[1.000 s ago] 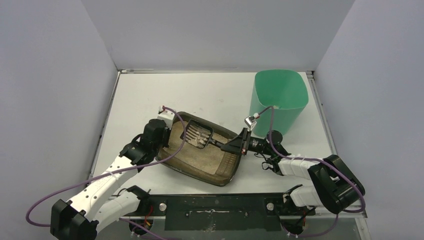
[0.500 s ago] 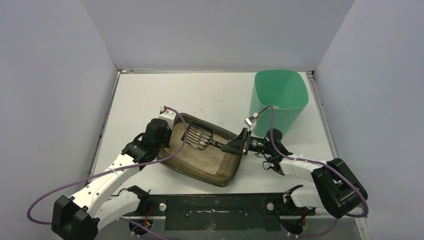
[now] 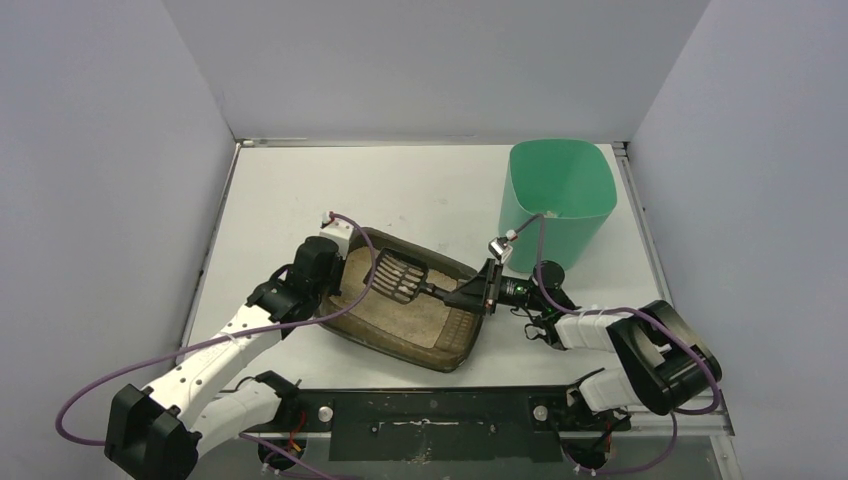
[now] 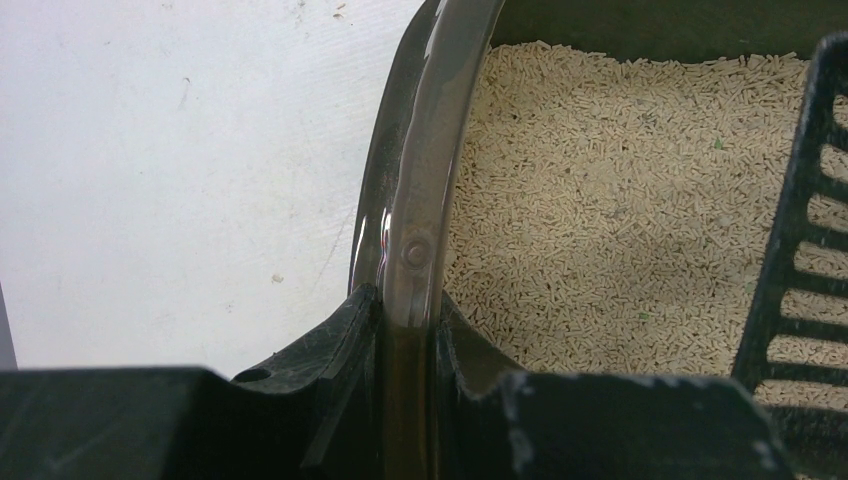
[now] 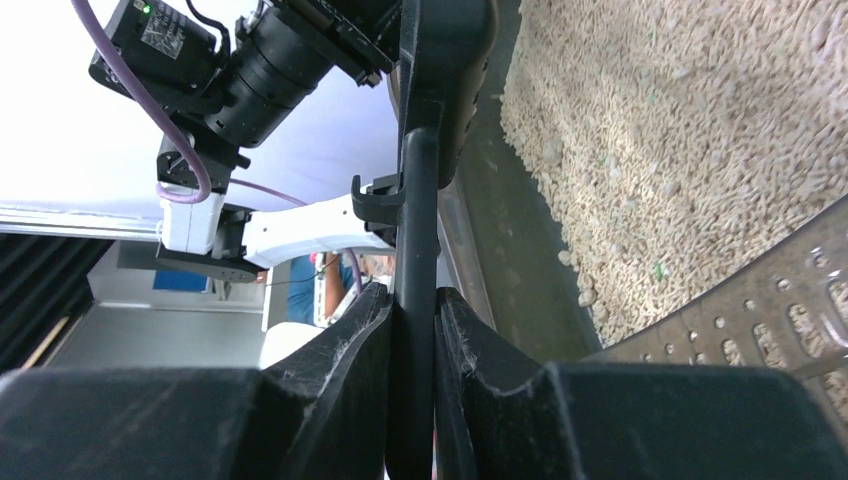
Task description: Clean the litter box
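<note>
The litter box [image 3: 452,345], a dark tray of beige granules [image 4: 620,200], lies askew in front of the arms. My left gripper [image 3: 333,268] is shut on its left rim [image 4: 432,190], one finger outside the wall and one inside [image 4: 408,322]. My right gripper [image 3: 480,292] is shut on the thin black handle [image 5: 417,230] of the slotted scoop [image 3: 399,276]. The scoop's head hangs over the granules in the box's far left part; its slotted blade [image 5: 770,300] shows at the right edge of the left wrist view.
A tall mint-green bin [image 3: 560,200] stands at the back right, just beyond my right arm. The white table [image 3: 300,190] is walled by grey panels on three sides. A black mounting bar [image 3: 430,420] runs along the near edge.
The scoop head has stayed in about the same place over the granules. My left gripper and the rim it holds have stayed in about the same place. Both grips are unchanged.
</note>
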Tool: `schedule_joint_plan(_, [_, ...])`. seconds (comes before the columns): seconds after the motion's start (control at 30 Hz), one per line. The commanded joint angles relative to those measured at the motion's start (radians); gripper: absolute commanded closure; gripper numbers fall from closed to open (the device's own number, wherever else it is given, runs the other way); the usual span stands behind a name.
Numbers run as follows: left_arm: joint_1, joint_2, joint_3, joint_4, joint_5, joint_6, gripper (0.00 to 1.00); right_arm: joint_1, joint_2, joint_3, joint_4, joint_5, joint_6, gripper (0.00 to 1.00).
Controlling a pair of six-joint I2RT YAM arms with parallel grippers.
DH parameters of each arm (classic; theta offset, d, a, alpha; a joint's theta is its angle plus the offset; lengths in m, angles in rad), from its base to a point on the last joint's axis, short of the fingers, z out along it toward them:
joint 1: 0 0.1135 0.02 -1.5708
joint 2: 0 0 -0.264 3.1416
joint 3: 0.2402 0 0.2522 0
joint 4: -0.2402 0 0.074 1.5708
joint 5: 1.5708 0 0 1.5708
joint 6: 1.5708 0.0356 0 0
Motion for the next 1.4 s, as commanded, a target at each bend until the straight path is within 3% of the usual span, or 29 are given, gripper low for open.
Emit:
schedule_joint_plan(0.0, [0.007, -0.025, 0.083, 0.225, 0.052, -0.102, 1.00, -0.004, -0.032, 0.035, 0.068, -0.037, -0.039, 1.00])
schedule_joint_plan(0.07, [0.007, -0.022, 0.083, 0.223, 0.050, -0.104, 1.00, -0.036, -0.065, 0.048, -0.102, -0.018, -0.114, 1.00])
schedule_joint_plan(0.17, [0.007, -0.017, 0.084, 0.222, 0.049, -0.104, 1.00, -0.034, -0.106, 0.065, -0.031, -0.048, -0.092, 1.00])
schedule_joint_plan(0.23, [0.007, -0.011, 0.085, 0.224, 0.053, -0.109, 1.00, -0.070, -0.143, 0.093, -0.289, -0.003, -0.216, 1.00])
schedule_joint_plan(0.27, [0.007, -0.005, 0.088, 0.225, 0.060, -0.110, 1.00, -0.078, -0.150, 0.083, -0.273, 0.002, -0.212, 1.00])
schedule_joint_plan(0.33, [0.007, 0.004, 0.092, 0.222, 0.064, -0.114, 1.00, -0.047, -0.128, 0.063, -0.066, -0.040, -0.096, 1.00])
schedule_joint_plan(0.53, [0.007, 0.015, 0.093, 0.214, 0.072, -0.116, 0.84, -0.048, -0.138, 0.074, -0.111, -0.041, -0.107, 1.00])
schedule_joint_plan(0.87, [0.008, 0.055, 0.110, 0.178, 0.058, -0.116, 0.67, -0.072, -0.325, 0.198, -0.610, 0.010, -0.356, 1.00])
schedule_joint_plan(1.37, [0.010, 0.039, 0.115, 0.161, 0.029, -0.118, 0.43, -0.230, -0.509, 0.398, -1.009, 0.077, -0.484, 1.00])
